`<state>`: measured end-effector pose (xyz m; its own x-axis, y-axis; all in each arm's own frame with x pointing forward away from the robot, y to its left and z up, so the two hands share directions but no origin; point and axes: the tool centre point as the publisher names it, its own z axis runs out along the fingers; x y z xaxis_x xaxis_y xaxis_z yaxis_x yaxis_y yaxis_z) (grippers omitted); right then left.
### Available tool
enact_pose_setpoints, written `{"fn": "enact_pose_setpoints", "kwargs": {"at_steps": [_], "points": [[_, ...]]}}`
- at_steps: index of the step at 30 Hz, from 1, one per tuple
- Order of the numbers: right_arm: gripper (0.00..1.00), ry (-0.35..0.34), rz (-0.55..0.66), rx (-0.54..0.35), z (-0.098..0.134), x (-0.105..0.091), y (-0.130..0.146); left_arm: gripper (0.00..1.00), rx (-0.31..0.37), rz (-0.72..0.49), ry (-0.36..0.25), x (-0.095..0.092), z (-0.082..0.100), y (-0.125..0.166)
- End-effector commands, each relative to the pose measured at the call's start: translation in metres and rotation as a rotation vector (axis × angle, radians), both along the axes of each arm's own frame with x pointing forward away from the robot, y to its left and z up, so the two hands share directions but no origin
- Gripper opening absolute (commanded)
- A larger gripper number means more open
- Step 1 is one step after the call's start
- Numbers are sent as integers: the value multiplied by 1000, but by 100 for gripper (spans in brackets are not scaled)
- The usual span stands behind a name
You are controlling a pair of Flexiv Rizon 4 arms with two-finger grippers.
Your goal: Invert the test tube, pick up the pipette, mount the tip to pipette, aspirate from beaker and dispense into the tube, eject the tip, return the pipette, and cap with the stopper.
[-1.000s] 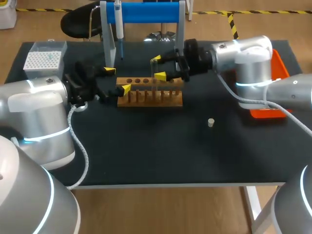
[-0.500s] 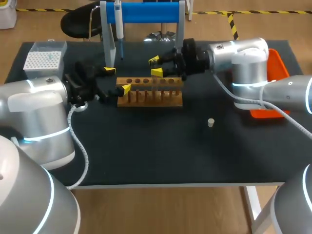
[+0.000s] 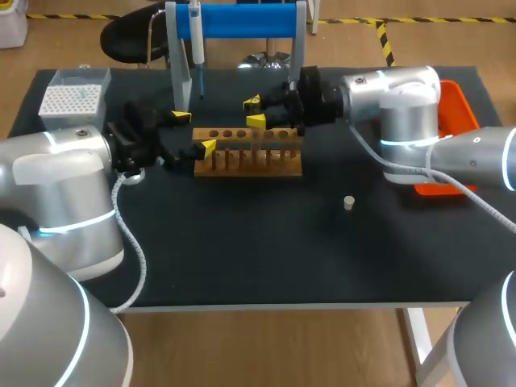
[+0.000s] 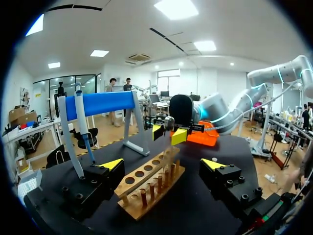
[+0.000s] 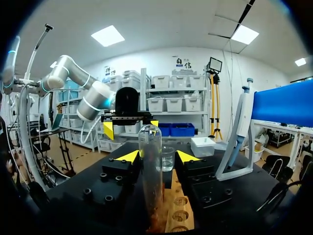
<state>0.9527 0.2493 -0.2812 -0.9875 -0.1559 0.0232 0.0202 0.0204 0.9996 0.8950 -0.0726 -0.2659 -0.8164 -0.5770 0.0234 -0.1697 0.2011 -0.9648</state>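
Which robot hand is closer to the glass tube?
Right. The right gripper has the test tube between its open fingers; the left gripper sits at the wooden rack's end, away from the tube.

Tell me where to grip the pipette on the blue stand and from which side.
Take the pipette by its white body, jaws level, coming from the robot's side. It hangs upright on the blue stand, narrow end down, with the stand's post close beside it, so a frontal approach and an upward lift probably clears best.
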Motion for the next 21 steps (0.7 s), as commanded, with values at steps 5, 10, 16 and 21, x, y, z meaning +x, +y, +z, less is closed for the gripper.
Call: {"fn": "enact_pose_setpoints", "kwargs": {"at_steps": [5,10,16,21], "points": [[39,1,-7,3,-1,-2,-1,100,0,2,-1,0,-1,-1],[0,0,-10,1,-1,-4,-1,100,0,2,-1,0,-1,-1],[0,-1,-16,0,0,-4,-2,100,0,2,-1,0,-1,-1],[0,-5,-16,1,3,-4,-2,100,0,2,-1,0,-1,-1]]}}
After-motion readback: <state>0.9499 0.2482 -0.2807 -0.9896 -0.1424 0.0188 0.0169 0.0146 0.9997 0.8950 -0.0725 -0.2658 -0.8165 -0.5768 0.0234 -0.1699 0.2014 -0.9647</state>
